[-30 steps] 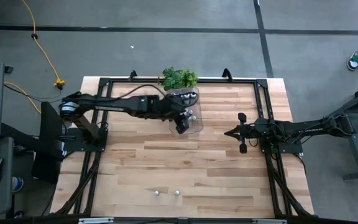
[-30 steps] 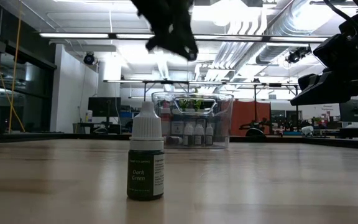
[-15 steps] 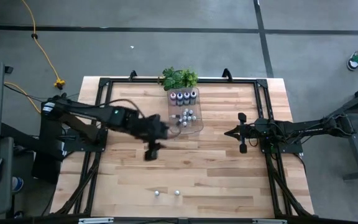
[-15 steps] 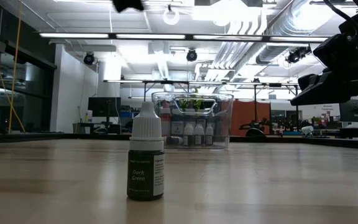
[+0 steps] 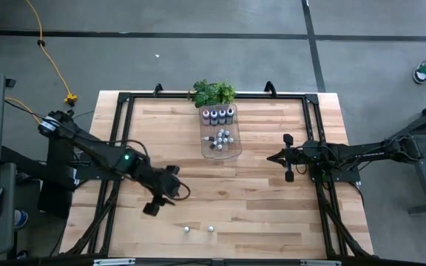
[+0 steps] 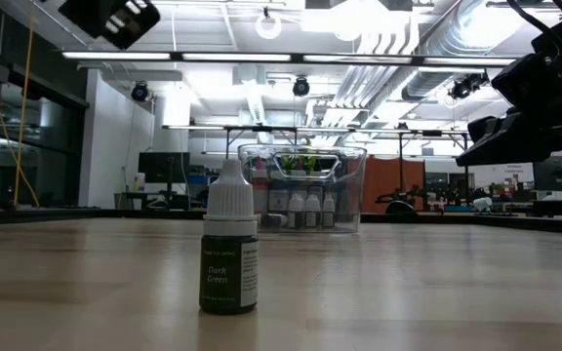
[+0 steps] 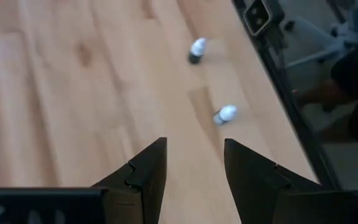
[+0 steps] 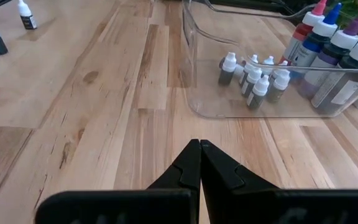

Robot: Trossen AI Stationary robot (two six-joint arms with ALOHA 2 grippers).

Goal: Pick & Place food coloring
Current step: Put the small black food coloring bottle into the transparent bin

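Left claw [image 5: 152, 207] hangs open and empty above the wooden surface [image 5: 257, 199], near two small bottles [image 5: 198, 230] standing well apart from the clear tray [image 5: 220, 150]. That tray holds the other bottles [image 8: 253, 74]. Right claw [image 5: 288, 157], pinched shut on nothing, waits beside the tray.
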